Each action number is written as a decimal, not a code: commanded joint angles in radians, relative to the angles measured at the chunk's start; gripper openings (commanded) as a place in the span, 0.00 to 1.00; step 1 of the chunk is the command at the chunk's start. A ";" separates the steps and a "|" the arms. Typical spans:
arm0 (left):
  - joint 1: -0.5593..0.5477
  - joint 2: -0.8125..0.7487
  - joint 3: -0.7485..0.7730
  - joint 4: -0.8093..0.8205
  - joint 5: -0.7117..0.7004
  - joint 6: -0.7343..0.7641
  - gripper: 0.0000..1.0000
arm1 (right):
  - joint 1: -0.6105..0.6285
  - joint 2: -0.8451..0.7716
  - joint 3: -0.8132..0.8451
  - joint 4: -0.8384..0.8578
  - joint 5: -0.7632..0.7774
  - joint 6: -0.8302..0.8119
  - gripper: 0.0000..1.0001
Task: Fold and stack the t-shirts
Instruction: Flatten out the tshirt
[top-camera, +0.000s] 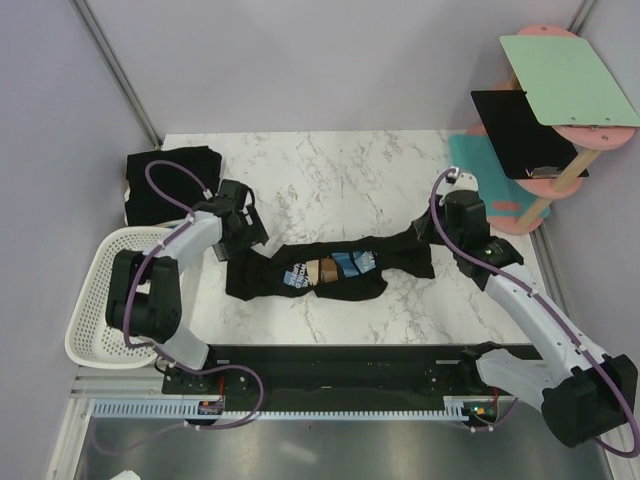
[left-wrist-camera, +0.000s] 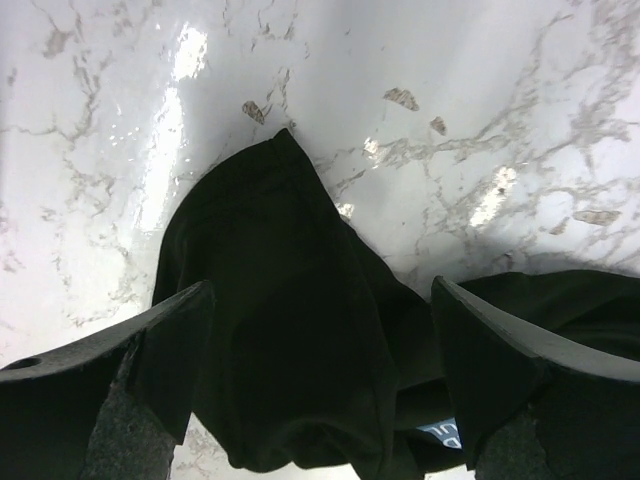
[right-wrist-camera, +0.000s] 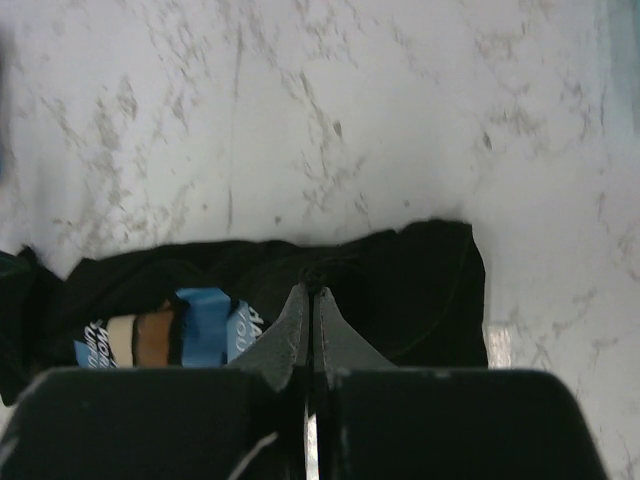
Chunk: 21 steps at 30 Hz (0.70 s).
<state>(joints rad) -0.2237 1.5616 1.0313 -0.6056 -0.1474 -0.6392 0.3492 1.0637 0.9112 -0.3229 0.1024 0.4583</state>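
On the table (top-camera: 340, 170), far left, one black t-shirt (top-camera: 172, 185) apparently folded and set aside, then mid-table the printed t-shirt (top-camera: 330, 272) bunched lengthwise, not yet folded or stacked, left fingers (left-wrist-camera: 120, 370) spread open astride one end, right fingers (right-wrist-camera: 285, 345) pinched shut on the other, creases lost in black cloth.

Marble table (top-camera: 330, 170), lavender walls (top-camera: 300, 60) — pink rack (top-camera: 604, 136) at right
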 joint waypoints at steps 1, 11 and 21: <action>0.004 0.112 0.045 0.020 0.049 0.007 0.94 | -0.003 -0.042 -0.086 -0.059 -0.027 0.037 0.00; 0.003 0.270 0.116 0.047 0.040 0.003 0.02 | -0.003 -0.036 -0.121 -0.053 -0.035 0.039 0.00; 0.015 0.166 0.427 -0.066 -0.049 0.038 0.02 | -0.004 0.067 -0.083 0.024 0.034 0.026 0.00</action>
<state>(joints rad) -0.2188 1.8229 1.3323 -0.6479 -0.1280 -0.6342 0.3492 1.1069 0.7914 -0.3580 0.0940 0.4858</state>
